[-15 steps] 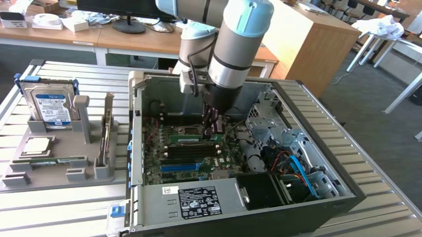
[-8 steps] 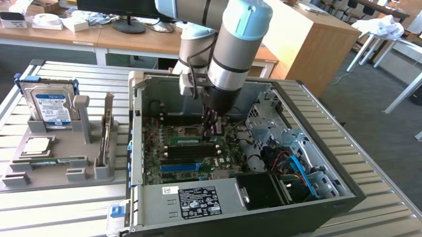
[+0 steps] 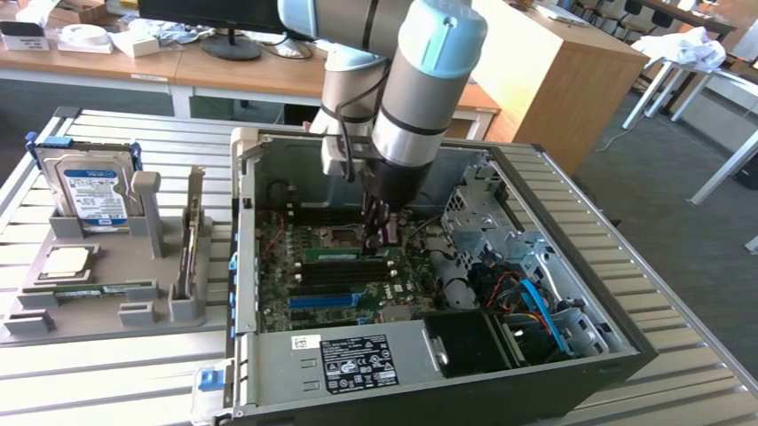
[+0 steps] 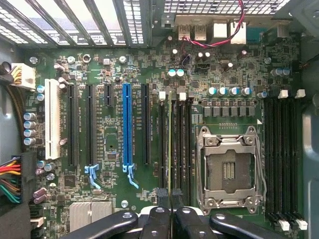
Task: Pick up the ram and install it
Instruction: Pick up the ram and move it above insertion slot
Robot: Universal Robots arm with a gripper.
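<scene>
ram held edge-on over the memory slots

from where i stand, the end effector [image 3: 381,232] is down inside the open computer case [image 3: 616,355]. it is clenched on the ram [image 4: 172,144], seemingly near one end of the thin green stick. the wrist view shows the stick edge-on, lined up along the black memory slots [image 4: 187,149] just beside the empty processor socket [image 4: 229,169]. i can't tell whether its lower edge touches a slot or hangs just above one. in the exterior view the blue slot [image 3: 326,300] lies at about seven o'clock of the end effector. the grey fixture [image 3: 119,311] sits on the surface [image 3: 119,373] at nine o'clock of the case.

to do this well, i'd say the stick must stay upright and parallel to its slot, with the white end latches [image 4: 182,95] folded out. with a grip off-centre, a push could seat one end first and rock the other up. so the pressure should be straight down and gentle, without catching the neighbouring slot.
</scene>
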